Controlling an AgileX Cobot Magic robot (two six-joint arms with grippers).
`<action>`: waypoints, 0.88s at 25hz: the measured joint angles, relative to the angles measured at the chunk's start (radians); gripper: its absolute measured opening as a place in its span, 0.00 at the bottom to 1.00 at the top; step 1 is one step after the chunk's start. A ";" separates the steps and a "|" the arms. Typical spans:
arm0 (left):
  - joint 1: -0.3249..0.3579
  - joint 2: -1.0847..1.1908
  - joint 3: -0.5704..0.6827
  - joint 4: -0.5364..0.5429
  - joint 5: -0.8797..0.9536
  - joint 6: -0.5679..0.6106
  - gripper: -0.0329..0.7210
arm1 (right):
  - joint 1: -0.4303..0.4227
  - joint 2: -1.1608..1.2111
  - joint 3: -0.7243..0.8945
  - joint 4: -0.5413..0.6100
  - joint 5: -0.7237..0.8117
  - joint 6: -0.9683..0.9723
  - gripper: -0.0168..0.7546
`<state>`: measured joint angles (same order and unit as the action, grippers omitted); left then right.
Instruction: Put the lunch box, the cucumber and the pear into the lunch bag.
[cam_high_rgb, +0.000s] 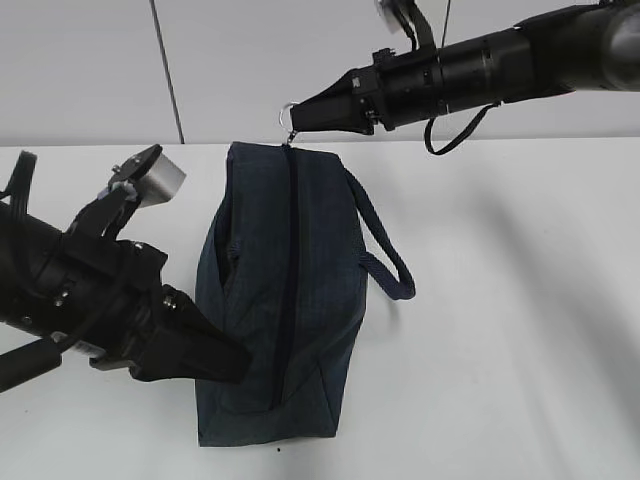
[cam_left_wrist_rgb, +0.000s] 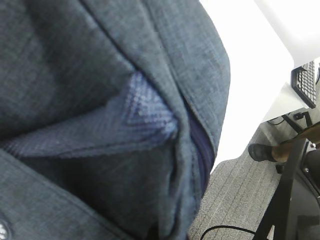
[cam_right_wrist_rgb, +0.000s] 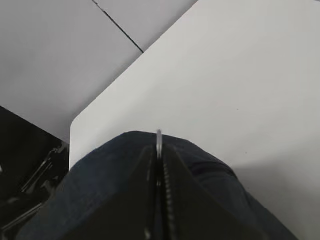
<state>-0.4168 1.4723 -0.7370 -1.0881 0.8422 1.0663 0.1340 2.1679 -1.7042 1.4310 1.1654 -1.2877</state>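
My left gripper (cam_high_rgb: 225, 362) sits closest to me, its black fingers pressed against the near left flank of the lunch bag (cam_high_rgb: 275, 300); from the exterior view I cannot tell whether they are spread or pinched, and my left wrist view is filled with blue-grey fabric (cam_left_wrist_rgb: 100, 75) and a woven strap end (cam_left_wrist_rgb: 145, 112), so the fingers themselves are hidden there. The bag lies lengthwise away from that gripper on the white table (cam_high_rgb: 520, 300), its zipper (cam_high_rgb: 289, 260) running along the top and looking done up along the length I can see. One strap handle (cam_high_rgb: 385, 260) loops out on the bag's right side, above the table. At the far end, my right gripper (cam_high_rgb: 297, 120) comes in from the right and is pinched onto the metal ring pull (cam_high_rgb: 290, 125) just above the bag's far edge. In the right wrist view the pull (cam_right_wrist_rgb: 159, 142) stands up directly ahead of the gripper, over the zipper line.
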 joint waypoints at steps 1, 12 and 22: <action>0.000 0.000 0.000 0.000 0.001 0.000 0.03 | -0.002 0.019 -0.024 -0.009 0.008 0.017 0.03; 0.001 0.000 0.000 0.008 0.015 0.000 0.03 | -0.016 0.182 -0.242 -0.038 0.044 0.157 0.03; 0.002 0.000 0.000 -0.017 0.021 0.000 0.03 | -0.026 0.233 -0.329 -0.064 0.071 0.224 0.03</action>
<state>-0.4145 1.4723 -0.7370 -1.1049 0.8633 1.0663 0.1085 2.4008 -2.0329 1.3673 1.2364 -1.0634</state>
